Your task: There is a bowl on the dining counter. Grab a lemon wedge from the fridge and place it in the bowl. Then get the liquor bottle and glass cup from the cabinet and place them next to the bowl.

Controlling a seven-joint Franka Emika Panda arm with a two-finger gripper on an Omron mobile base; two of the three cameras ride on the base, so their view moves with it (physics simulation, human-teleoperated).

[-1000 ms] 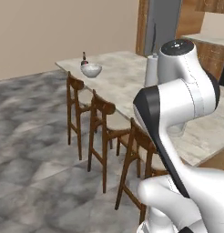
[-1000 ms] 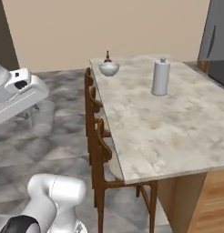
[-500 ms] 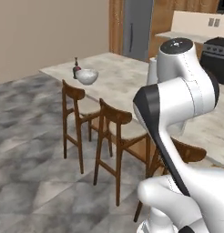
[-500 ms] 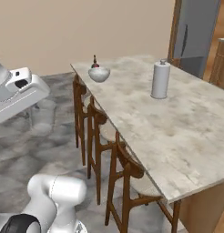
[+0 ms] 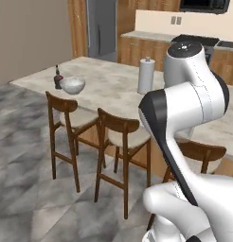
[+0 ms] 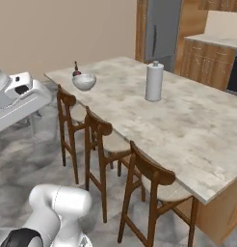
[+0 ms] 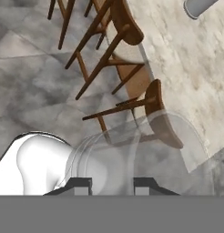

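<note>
dining counter (image 6: 188, 120): 1 bowl (image 6: 84, 81), 1 bottle (image 5: 57, 78), 1 paper-towel roll (image 6: 154, 81) | 3 chairs | gripper (image 7: 112, 183) clamped on 1 glass cup (image 7: 145, 154)

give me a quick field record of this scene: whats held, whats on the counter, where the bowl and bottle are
gripper: shut on glass cup
glass cup: clear, held between the finger tips, seen in the hand view
bowl: white, near the far end of the dining counter
liquor bottle: dark, upright, right beside the bowl
paper towel roll: upright, mid counter
stools: three wooden ones along the counter's near edge
fridge: grey, closed, behind the counter
lemon wedge: not seen
</note>
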